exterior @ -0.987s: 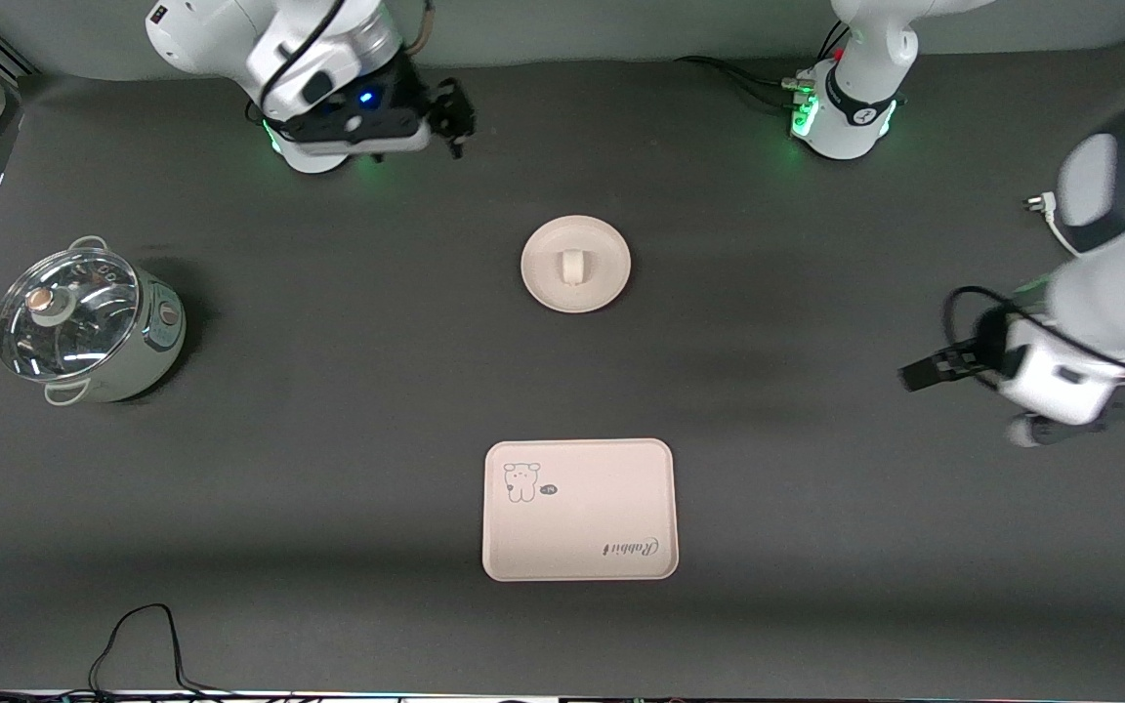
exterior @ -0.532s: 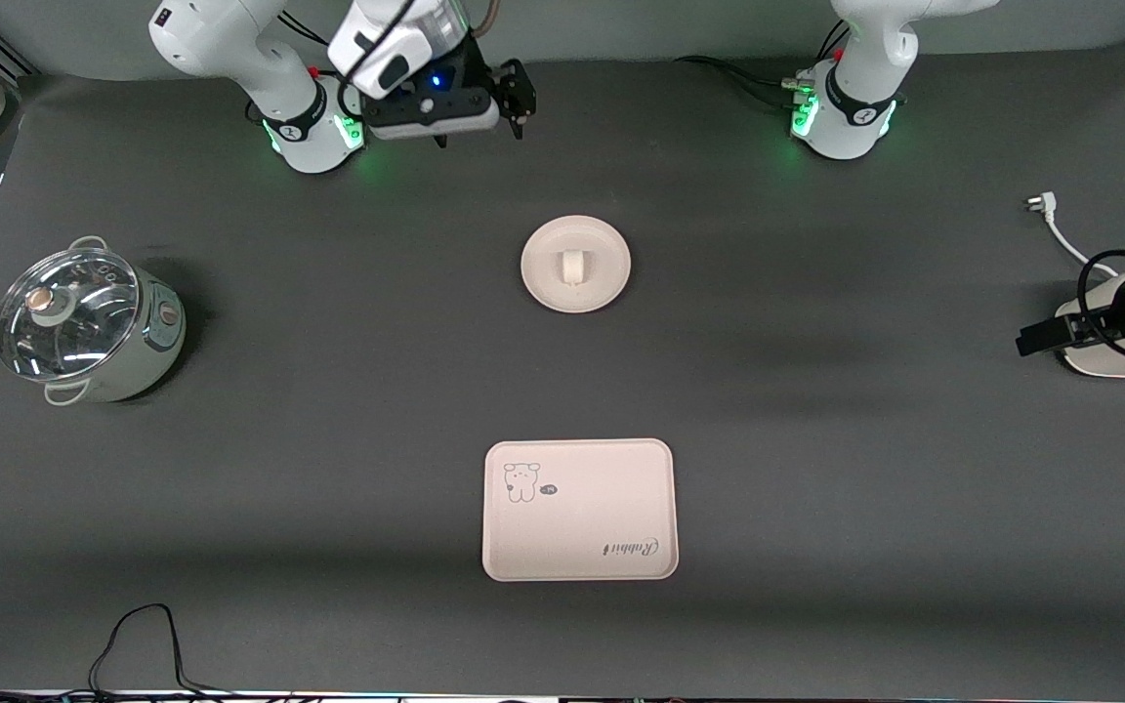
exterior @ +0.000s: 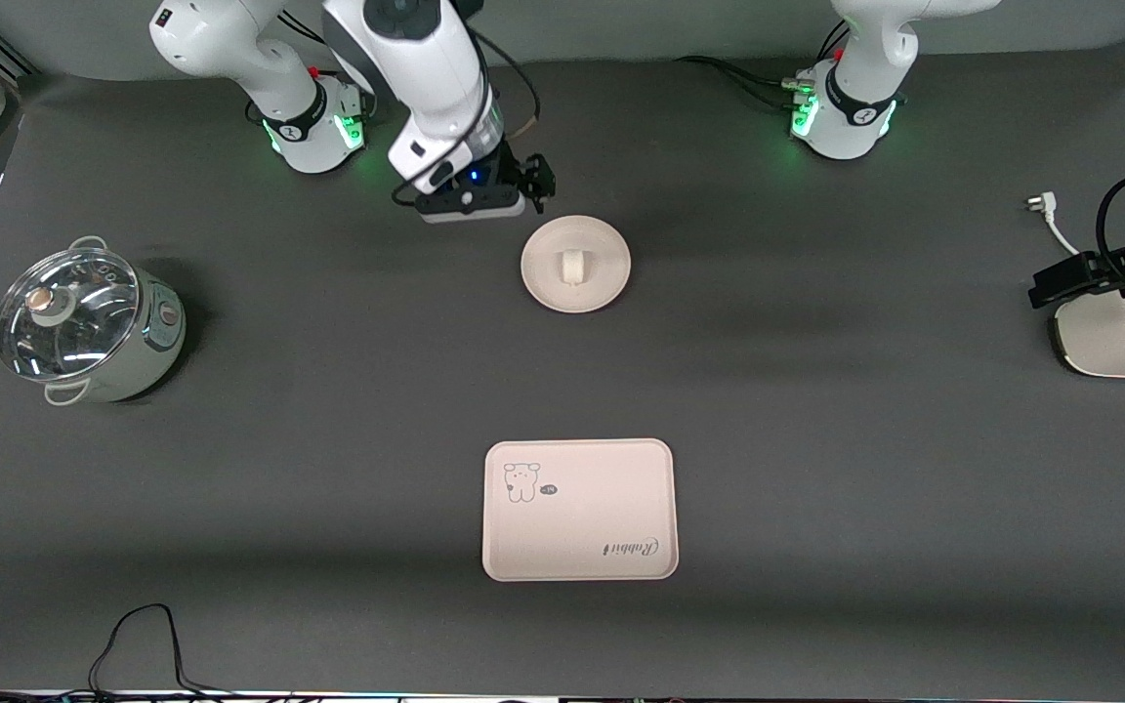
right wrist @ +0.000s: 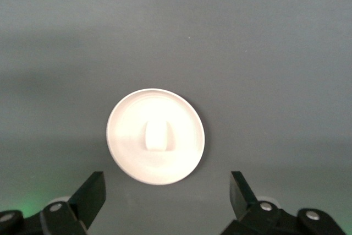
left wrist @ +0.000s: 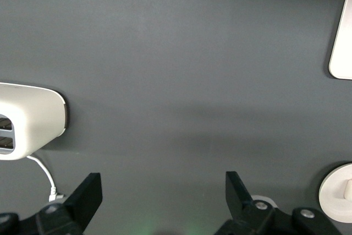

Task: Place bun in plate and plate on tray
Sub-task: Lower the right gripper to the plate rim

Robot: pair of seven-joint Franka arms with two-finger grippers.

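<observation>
On the dark counter point(exterior: 816, 410) the tray point(exterior: 579, 510) lies nearer the front camera than the round lid, which has a knob at its centre. The right gripper point(exterior: 523, 186), fingers spread and empty, hangs high above the counter near the lid's rim and should pinch that rim low and carry it level. The left gripper point(exterior: 1061, 283) waits with fingers spread at the left arm's end by a white appliance point(exterior: 1109, 342).

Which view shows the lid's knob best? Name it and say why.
The right wrist view: the knob sits centred on the lid, seen from straight above between the open right gripper fingers. The front view shows it small. The left wrist view catches only a sliver at the frame's edge.
</observation>
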